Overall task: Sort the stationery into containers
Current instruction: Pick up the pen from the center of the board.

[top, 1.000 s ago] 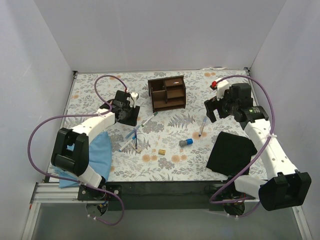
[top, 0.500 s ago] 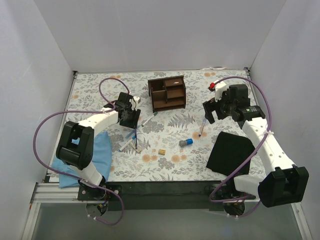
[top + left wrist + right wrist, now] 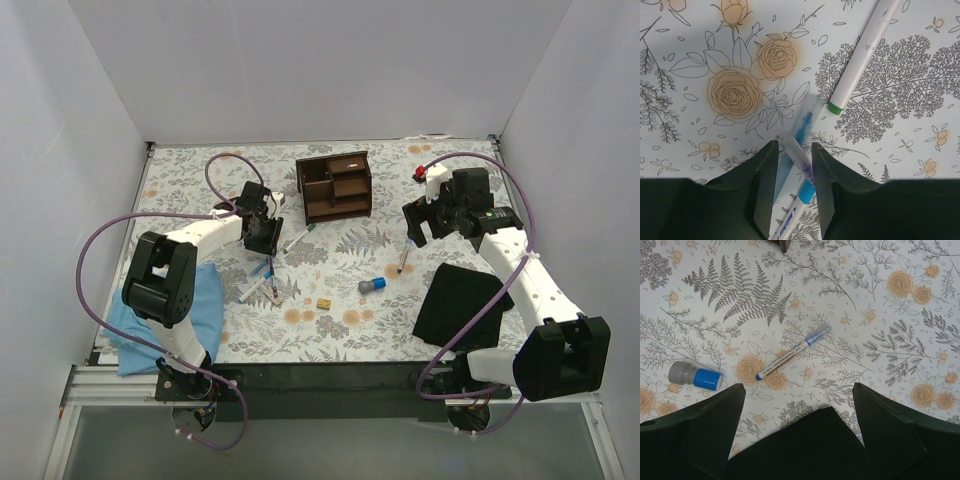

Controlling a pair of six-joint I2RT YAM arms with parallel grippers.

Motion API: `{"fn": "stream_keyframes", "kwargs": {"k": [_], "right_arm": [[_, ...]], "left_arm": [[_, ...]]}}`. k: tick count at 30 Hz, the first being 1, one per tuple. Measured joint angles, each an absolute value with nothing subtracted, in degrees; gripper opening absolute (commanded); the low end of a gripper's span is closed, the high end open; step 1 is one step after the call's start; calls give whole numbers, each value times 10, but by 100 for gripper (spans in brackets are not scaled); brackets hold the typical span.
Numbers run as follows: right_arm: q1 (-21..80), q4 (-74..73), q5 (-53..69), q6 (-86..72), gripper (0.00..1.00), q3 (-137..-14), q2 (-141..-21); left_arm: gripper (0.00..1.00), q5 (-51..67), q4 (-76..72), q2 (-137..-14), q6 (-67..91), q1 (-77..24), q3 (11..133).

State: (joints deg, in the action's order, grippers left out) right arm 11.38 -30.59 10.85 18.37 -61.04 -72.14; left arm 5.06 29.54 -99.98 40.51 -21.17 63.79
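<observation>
The dark-brown wooden organiser (image 3: 335,185) stands at the back centre. My left gripper (image 3: 266,240) (image 3: 794,145) is low over crossed pens (image 3: 270,275). Its jaws stand a narrow gap apart, astride a clear-capped blue pen (image 3: 807,117) and a purple-tipped pen (image 3: 801,159), which still lie on the table. A white marker with a green end (image 3: 860,55) lies just beyond. My right gripper (image 3: 415,225) (image 3: 797,390) is wide open and empty above a white-and-blue pen (image 3: 792,352) (image 3: 404,255). A blue-and-grey cylinder (image 3: 695,376) (image 3: 372,285) and a tan block (image 3: 324,302) lie on the table's middle.
A black cloth (image 3: 460,305) (image 3: 825,440) lies at the right front, its corner near my right gripper. A light-blue cloth (image 3: 190,310) lies at the left front under the left arm. A small red object (image 3: 419,171) sits by the right arm. White walls enclose the table.
My left gripper has moved down onto the crossed pens. My right gripper has moved down slightly. The stationery has not moved.
</observation>
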Motion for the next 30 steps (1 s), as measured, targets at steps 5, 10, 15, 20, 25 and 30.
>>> {"fn": "stream_keyframes", "kwargs": {"k": [5, 10, 15, 20, 25, 30], "right_arm": [[114, -298, 105, 184, 98, -610, -722], [114, -296, 105, 184, 98, -609, -721], [114, -291, 105, 183, 98, -601, -720], [114, -288, 104, 184, 98, -601, -720], [114, -285, 104, 184, 98, -600, -718], [114, -285, 105, 184, 98, -583, -700]], "left_arm": [[38, 42, 302, -1002, 404, -212, 640], [38, 36, 306, -992, 405, -212, 640], [38, 40, 312, -991, 403, -212, 640], [35, 54, 313, -991, 403, -212, 640], [35, 66, 313, -991, 403, -212, 640], [33, 69, 313, -991, 403, -212, 640]]}}
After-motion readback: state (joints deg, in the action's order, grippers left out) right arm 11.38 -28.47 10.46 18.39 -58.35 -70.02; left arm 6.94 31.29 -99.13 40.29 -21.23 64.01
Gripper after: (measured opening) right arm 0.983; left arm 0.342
